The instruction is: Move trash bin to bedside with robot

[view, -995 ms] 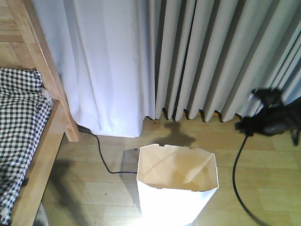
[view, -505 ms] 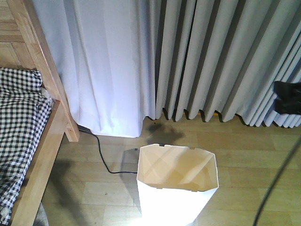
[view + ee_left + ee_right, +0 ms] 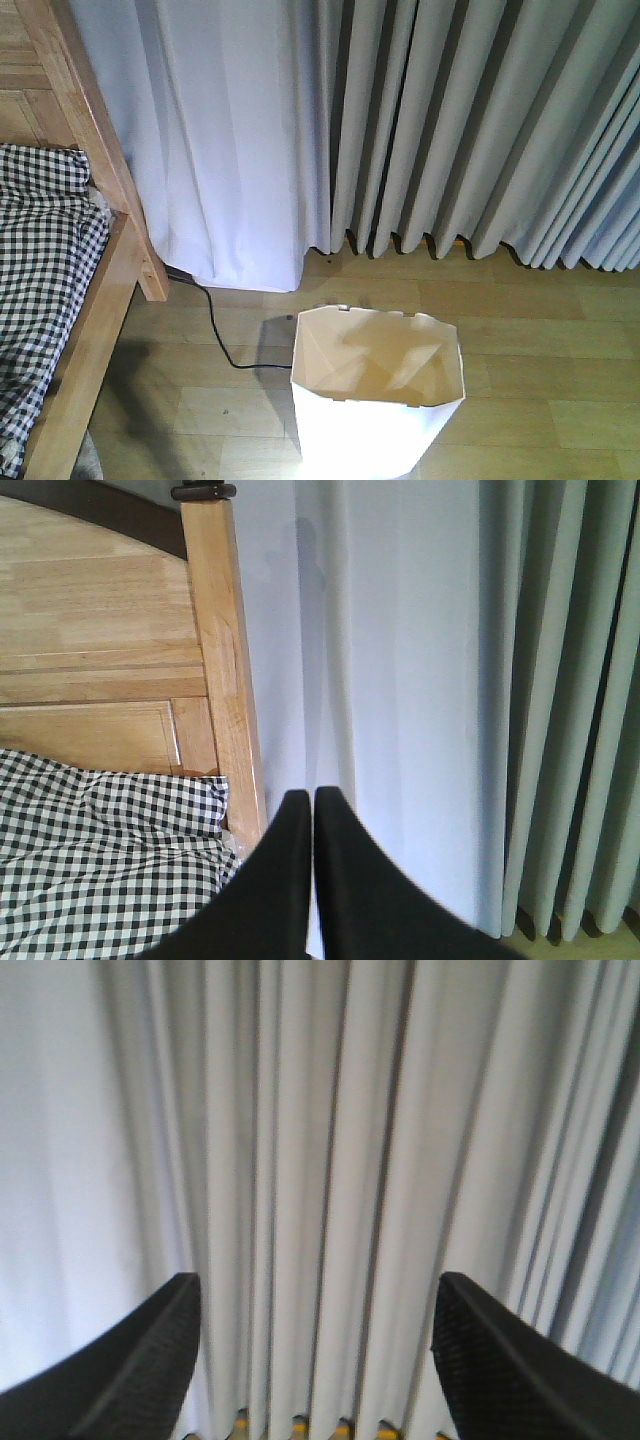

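Curtains (image 3: 320, 1160) ahead; right gripper (image 3: 315, 1360) spread wide, left gripper (image 3: 312, 805) pinched closed.

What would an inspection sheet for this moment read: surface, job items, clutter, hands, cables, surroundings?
Surface: light wood-plank floor, bare where visible.
Job's things: white trash bin stands upright on the floor, open and apparently empty, apart from the wooden bed frame on the left; checked bedding lies on the bed.
Clutter: nothing seen.
Hands: left hand has fingers pressed together, holding nothing, facing the bed post. Right hand has fingers spread wide, empty, facing the curtain. Neither shows in the front view.
Cables: one black cable runs from under the curtain across the floor toward the bin.
Surroundings: white curtain and grey pleated curtain along the back.
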`<state>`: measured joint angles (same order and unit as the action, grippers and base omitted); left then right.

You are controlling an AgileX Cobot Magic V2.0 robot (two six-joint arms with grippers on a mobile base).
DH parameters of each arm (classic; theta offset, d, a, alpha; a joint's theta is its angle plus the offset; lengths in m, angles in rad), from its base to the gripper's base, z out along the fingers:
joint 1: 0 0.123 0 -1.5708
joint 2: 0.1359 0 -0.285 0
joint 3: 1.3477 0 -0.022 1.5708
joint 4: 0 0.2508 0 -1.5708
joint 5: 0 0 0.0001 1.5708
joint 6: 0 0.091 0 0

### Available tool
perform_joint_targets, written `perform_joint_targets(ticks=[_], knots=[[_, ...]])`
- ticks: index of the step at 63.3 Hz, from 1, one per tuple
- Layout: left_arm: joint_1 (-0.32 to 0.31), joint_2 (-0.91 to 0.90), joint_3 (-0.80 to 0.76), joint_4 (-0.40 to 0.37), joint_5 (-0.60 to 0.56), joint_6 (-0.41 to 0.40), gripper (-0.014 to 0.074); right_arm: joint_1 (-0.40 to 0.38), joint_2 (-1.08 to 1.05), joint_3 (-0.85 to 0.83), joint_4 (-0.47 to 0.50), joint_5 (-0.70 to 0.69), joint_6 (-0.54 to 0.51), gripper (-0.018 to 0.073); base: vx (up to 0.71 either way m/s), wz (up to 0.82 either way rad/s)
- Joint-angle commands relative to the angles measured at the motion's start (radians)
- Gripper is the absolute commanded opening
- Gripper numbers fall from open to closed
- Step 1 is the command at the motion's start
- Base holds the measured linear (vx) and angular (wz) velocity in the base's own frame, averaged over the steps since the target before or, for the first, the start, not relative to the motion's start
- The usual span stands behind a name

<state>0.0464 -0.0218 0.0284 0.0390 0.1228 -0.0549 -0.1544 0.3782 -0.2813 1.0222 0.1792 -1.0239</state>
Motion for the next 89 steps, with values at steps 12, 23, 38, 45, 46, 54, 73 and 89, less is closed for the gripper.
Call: perform_joint_targets(ticks=[12, 23, 38, 45, 46, 54, 73, 89], knots=[[0.0, -0.004, -0.021, -0.005, -0.072, -0.004, -0.0006, -0.001, 0.006, -0.006, 0.01, 0.101, -0.004, 0.0369, 0.0, 0.0], [0.0, -0.004, -0.021, -0.005, -0.072, -0.004, -0.0006, -0.001, 0.006, -0.006, 0.013, 0.098, -0.007, 0.0074, 0.0, 0.0], [0.0, -0.004, -0.021, -0.005, -0.072, -0.004, -0.0006, -0.001, 0.006, -0.006, 0.014, 0.052, -0.007, -0.001, 0.0, 0.0], [0.0, -0.004, -0.021, -0.005, -0.072, -0.004, -0.0006, -0.001, 0.006, -0.006, 0.014, 0.054, -0.006, -0.0009, 0.0, 0.0], [0.0, -0.004, -0.021, -0.005, -0.072, -0.004, -0.0006, -0.001, 0.006, -0.006, 0.014, 0.054, -0.006, -0.0009, 0.0, 0.0], [0.0, -0.004, -0.021, -0.005, -0.072, -0.004, -0.0006, -0.001, 0.006, -0.006, 0.009, 0.055, -0.008, -0.0009, 0.0, 0.0], [0.0, -0.004, -0.021, -0.005, -0.072, -0.004, -0.0006, -0.001, 0.006, -0.006, 0.027, -0.037, -0.015, -0.0009, 0.0, 0.0], [0.0, -0.004, -0.021, -0.005, -0.072, -0.004, -0.0006, -0.001, -0.032, -0.008, -0.469, -0.07, 0.44, -0.0009, 0.0, 0.0]])
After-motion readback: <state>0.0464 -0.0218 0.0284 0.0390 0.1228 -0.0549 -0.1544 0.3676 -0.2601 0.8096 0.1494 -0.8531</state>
